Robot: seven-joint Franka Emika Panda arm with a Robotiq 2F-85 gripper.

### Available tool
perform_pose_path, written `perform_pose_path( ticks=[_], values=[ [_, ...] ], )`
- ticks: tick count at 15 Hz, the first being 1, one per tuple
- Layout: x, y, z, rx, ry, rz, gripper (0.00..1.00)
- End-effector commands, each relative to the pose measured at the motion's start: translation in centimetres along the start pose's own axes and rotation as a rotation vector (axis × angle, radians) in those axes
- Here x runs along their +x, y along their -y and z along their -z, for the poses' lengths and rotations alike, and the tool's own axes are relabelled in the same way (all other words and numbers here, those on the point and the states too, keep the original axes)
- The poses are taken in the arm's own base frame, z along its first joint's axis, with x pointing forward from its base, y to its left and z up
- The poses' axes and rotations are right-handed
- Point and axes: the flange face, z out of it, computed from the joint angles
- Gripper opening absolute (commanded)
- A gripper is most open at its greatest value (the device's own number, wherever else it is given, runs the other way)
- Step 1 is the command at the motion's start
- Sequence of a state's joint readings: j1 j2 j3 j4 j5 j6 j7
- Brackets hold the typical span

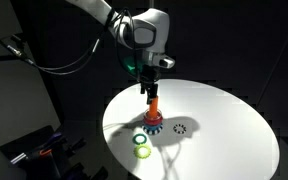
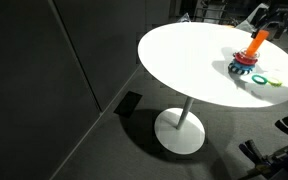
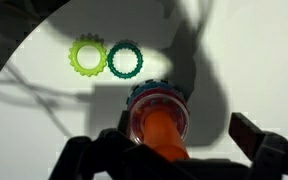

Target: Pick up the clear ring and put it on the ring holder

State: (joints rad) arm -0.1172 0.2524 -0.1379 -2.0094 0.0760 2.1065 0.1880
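The ring holder [image 3: 169, 140], an orange peg on a red collar and a blue toothed base, stands on the white table and shows in both exterior views [image 1: 154, 118] [image 2: 249, 55]. In the wrist view the clear ring [image 3: 156, 97] lies round the peg, low down at the red collar. My gripper [image 3: 174, 150] is open, with its fingers wide apart on either side of the peg and holding nothing. In the exterior views the gripper [image 1: 150, 92] [image 2: 267, 27] hangs just over the peg's top.
A yellow-green ring [image 3: 87, 56] [image 1: 142, 151] and a dark green ring [image 3: 125, 60] [image 1: 139, 138] lie side by side near the holder. A black-and-white dotted ring [image 1: 181, 128] lies on its other side. The round white table [image 1: 234, 120] has its edge near the rings.
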Motion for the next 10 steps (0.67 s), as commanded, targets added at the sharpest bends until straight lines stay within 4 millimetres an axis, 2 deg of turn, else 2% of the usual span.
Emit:
perform_pose_path(
  ticks=[1,5,10],
  values=[
    [-1.3,0.4,1.3,0.016,0.021,0.048,1.00],
    [-2.8,1.0,1.6,0.009,0.067,0.109,1.00],
    [-5.8,1.2,2.9,-0.018,0.140,0.201,1.00]
  ],
)
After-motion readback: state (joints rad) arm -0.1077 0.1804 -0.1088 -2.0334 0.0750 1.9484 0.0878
